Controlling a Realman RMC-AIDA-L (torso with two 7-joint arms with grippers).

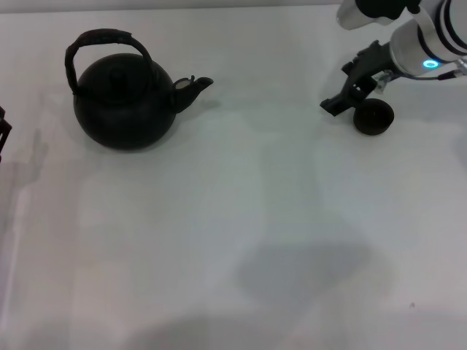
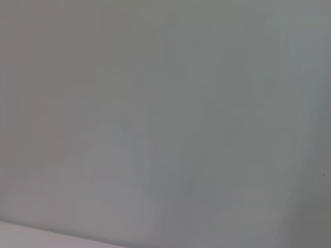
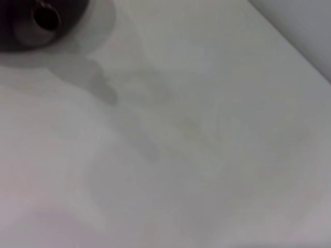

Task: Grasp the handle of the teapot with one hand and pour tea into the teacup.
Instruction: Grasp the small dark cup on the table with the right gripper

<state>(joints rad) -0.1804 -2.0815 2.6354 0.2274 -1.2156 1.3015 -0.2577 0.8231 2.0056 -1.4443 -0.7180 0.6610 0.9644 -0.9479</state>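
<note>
The matte black teapot (image 1: 125,98) stands upright at the far left of the white table, its short spout (image 1: 195,86) pointing right. Its arched handle (image 1: 102,40) rises over the knobbed lid and nothing holds it. The tiny black teacup (image 1: 373,117) stands on the table at the far right. My right gripper (image 1: 350,95) hangs just above and to the left of the cup, close beside it. In the right wrist view the teapot (image 3: 36,20) shows as a dark round shape at the picture's edge. My left gripper (image 1: 2,131) shows only as a dark sliver at the left edge.
The white table (image 1: 233,219) stretches bare between teapot and cup, with soft shadows near the front. The left wrist view shows only a blank pale surface. The right arm's white body (image 1: 423,44) reaches in from the far right corner.
</note>
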